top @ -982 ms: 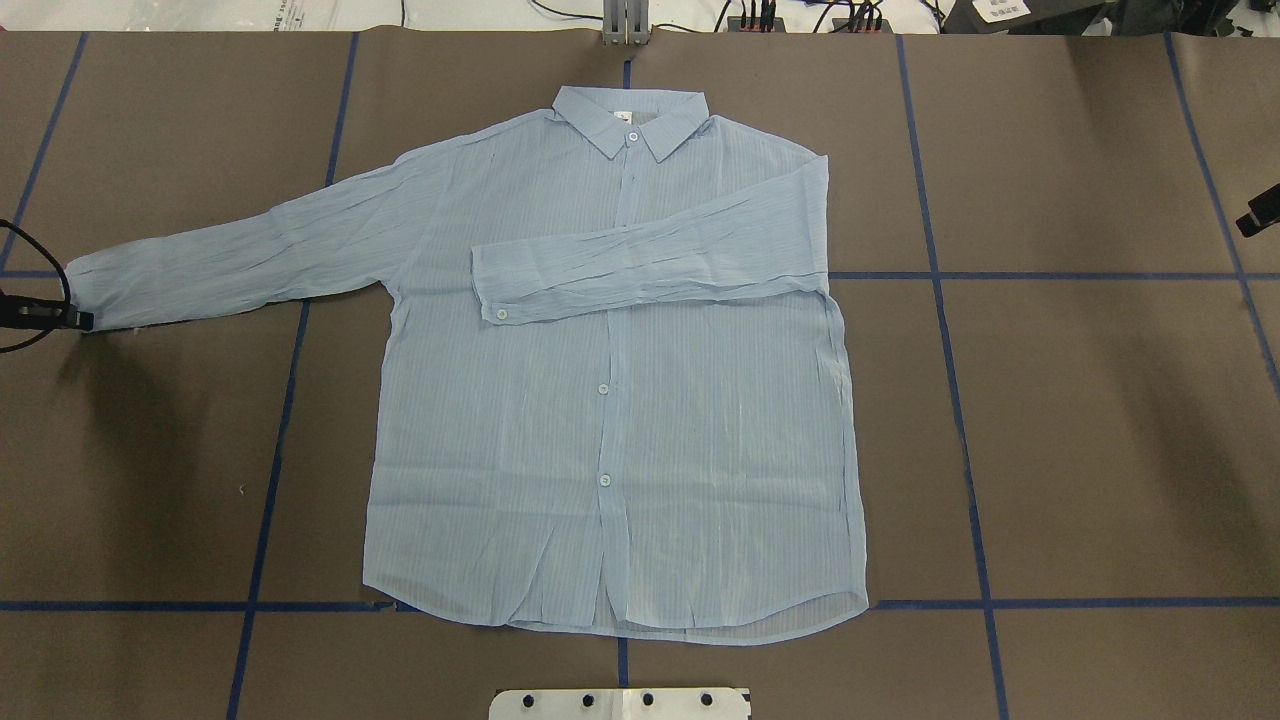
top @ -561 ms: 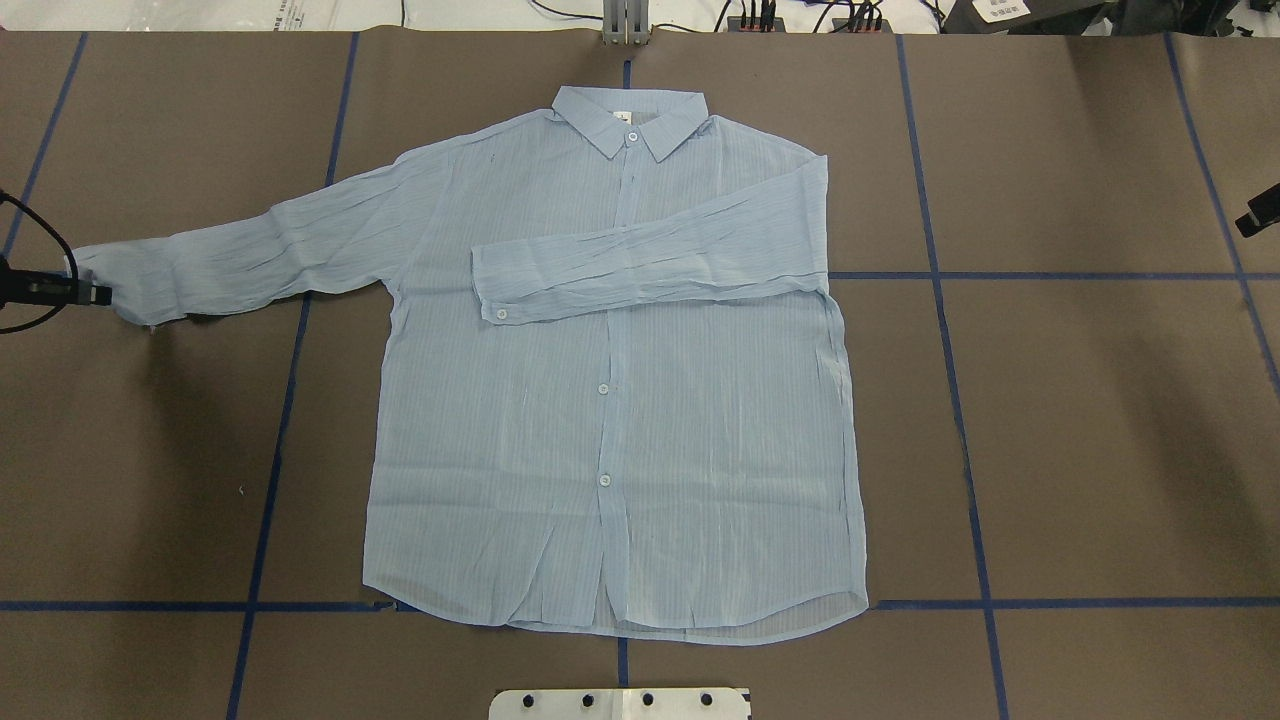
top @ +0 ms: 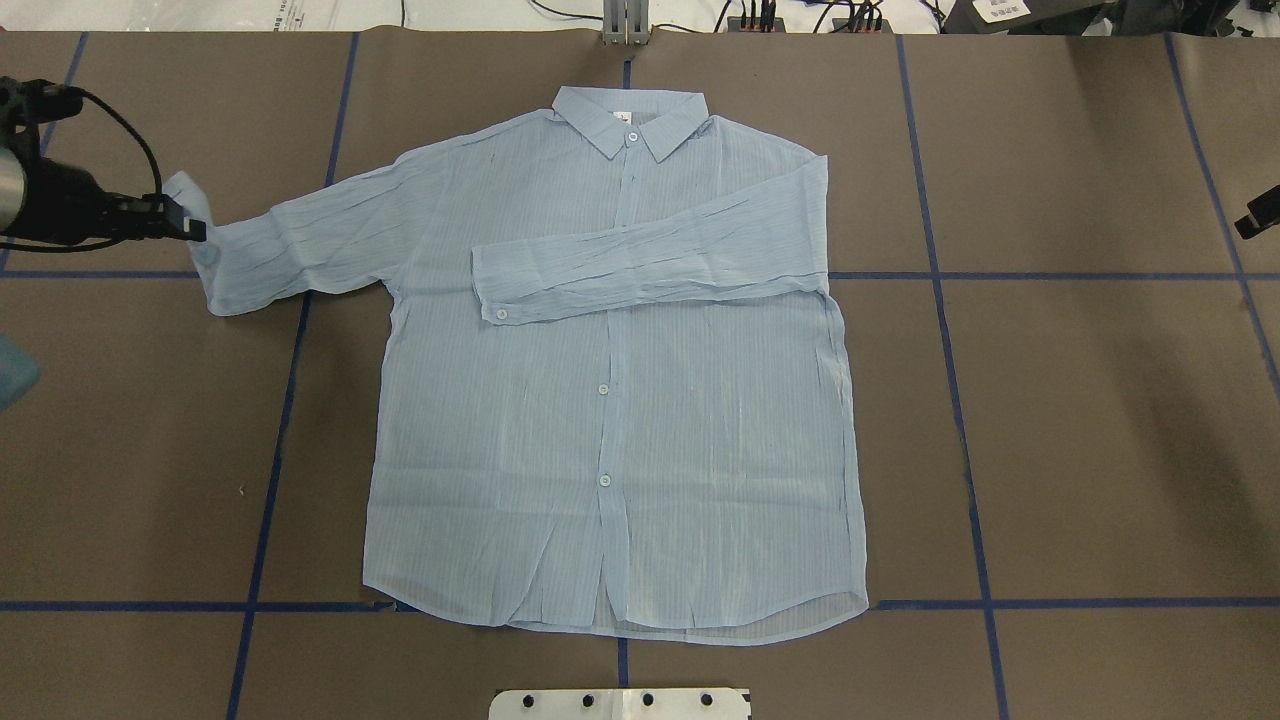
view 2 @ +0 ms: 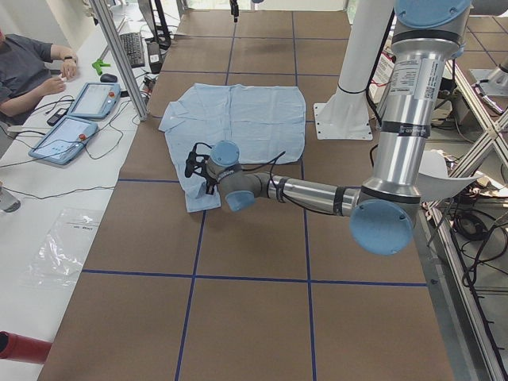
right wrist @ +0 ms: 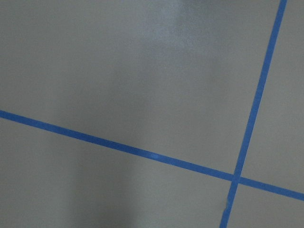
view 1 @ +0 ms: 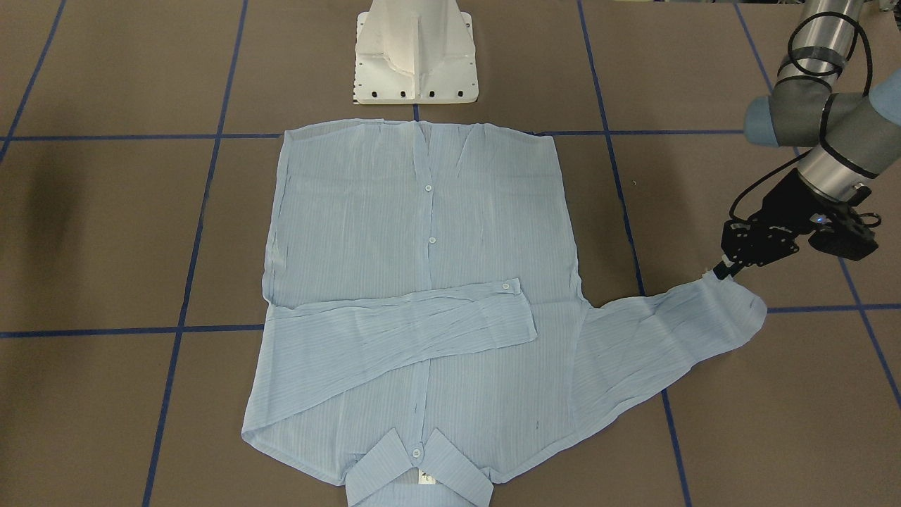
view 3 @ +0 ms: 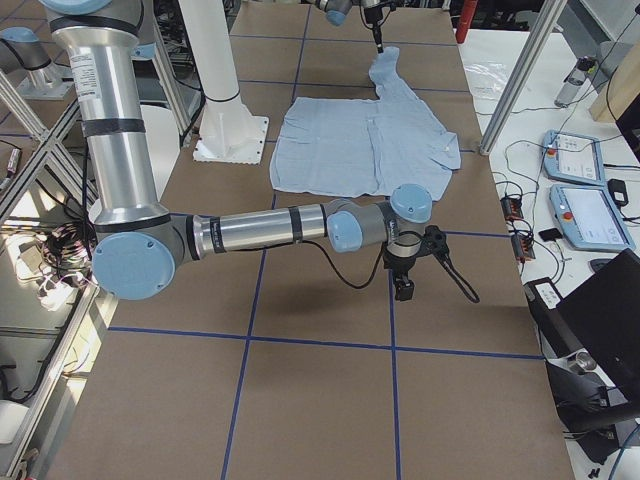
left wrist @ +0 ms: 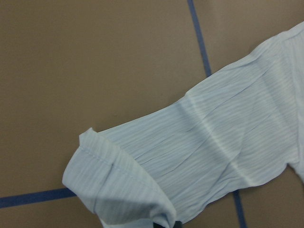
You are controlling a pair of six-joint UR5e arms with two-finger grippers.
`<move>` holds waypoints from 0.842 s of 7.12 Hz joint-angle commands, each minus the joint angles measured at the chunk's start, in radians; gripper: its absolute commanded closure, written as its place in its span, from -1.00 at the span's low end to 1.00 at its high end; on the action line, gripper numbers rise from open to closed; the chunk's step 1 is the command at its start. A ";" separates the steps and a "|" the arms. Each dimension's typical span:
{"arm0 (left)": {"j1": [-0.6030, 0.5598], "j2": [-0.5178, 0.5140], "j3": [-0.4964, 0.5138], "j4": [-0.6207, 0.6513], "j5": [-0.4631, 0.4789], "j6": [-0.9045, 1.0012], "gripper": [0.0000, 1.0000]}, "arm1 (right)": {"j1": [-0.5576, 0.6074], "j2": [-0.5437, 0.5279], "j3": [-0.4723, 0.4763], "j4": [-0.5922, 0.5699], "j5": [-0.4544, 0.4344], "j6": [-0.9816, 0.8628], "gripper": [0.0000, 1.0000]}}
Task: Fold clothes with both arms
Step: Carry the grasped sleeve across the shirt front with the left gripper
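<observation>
The light blue striped shirt (top: 610, 420) lies flat and buttoned on the brown table, its collar (top: 630, 120) at the far side in the overhead view. One sleeve (top: 650, 265) is folded across the chest. The other sleeve (top: 290, 245) reaches out to the overhead view's left, with its cuff (left wrist: 109, 175) lifted and curled back. My left gripper (top: 195, 230) (view 1: 718, 271) is shut on that cuff. My right gripper (top: 1255, 212) hangs over bare table at the right edge, away from the shirt. It is open.
The white pedestal base (view 1: 415, 56) stands just beyond the shirt's hem. Blue tape lines (right wrist: 142, 152) grid the brown table. A person (view 2: 32, 67) sits at a side bench with tablets (view 2: 79, 119) and cables.
My left gripper has lifted the cuff and carried it toward the table's far side and inward toward the shirt body. The sleeve end now bends back on itself. The right gripper has not moved.
</observation>
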 commanded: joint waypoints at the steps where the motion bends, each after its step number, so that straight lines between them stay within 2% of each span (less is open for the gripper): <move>1: 0.127 -0.157 0.002 0.066 0.008 -0.217 1.00 | 0.000 -0.002 0.001 0.000 0.000 0.000 -1.00; 3: 0.183 -0.266 0.002 0.131 0.010 -0.312 1.00 | 0.000 -0.006 0.003 0.000 0.005 -0.001 -1.00; 6: 0.316 -0.375 0.006 0.135 0.112 -0.521 1.00 | 0.000 -0.008 -0.003 0.000 0.006 -0.001 -1.00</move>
